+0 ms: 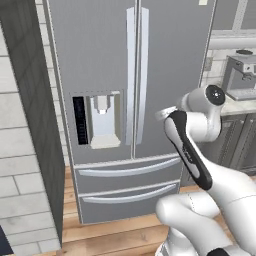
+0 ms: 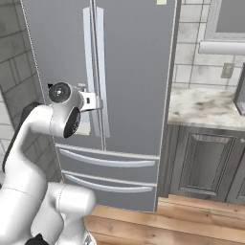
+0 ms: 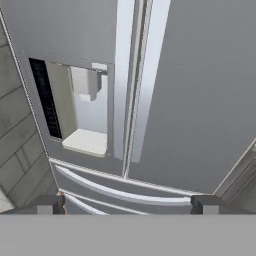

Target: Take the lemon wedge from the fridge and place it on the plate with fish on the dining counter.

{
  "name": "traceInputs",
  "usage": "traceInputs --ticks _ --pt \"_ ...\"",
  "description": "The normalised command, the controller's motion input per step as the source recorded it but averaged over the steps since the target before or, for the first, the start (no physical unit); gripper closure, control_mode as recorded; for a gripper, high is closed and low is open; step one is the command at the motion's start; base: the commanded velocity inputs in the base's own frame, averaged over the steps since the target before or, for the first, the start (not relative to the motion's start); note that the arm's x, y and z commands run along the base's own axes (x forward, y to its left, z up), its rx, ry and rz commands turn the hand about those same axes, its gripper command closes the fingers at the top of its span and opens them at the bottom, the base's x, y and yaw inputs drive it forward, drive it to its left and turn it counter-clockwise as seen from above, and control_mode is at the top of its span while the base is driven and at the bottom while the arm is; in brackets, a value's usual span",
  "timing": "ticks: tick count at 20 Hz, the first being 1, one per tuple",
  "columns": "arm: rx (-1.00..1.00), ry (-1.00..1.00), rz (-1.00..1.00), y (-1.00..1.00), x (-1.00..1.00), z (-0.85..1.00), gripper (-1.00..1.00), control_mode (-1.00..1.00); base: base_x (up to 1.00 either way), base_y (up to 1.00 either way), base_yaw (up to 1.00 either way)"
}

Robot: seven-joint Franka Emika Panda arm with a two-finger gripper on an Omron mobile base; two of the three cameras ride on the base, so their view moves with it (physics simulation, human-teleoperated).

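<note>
Fridge [image 1: 115, 75] fills the left base view: grey steel, both doors shut, 2 long pale handles [image 1: 136, 75] side by side down the middle. A dispenser [image 1: 97, 119] sits in the left door and 2 drawers [image 1: 127, 187] lie closed at the bottom. The white arm rises from the lower right, its wrist turned toward the right door. A coffee machine [image 1: 242, 75] stands on the counter to the right.

Right base view: the fridge stands shut beside a marble-topped counter [image 2: 203, 107] over a dark cabinet [image 2: 206, 165]. The arm's wrist is just in front of the handles.

Hand view: the gripper [image 3: 127, 204] points at the seam between the doors, above the upper drawer. Its fingertips [image 3: 46, 204] stand wide apart, holding nothing. The lemon wedge cannot be seen with the doors closed.
</note>
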Motion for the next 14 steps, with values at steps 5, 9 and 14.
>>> traceInputs --ticks 5,9,14 --pt "0.04 0.0 0.0 -0.21 0.57 0.16 -1.0 -1.0 0.0 0.0 0.0" --pt "0.07 0.0 0.0 -0.07 0.61 0.2 -1.0 -1.0 0.0 0.0 0.0" --pt "0.08 0.0 0.0 0.0 0.71 0.06 -1.0 -1.0 0.0 0.0 0.0"
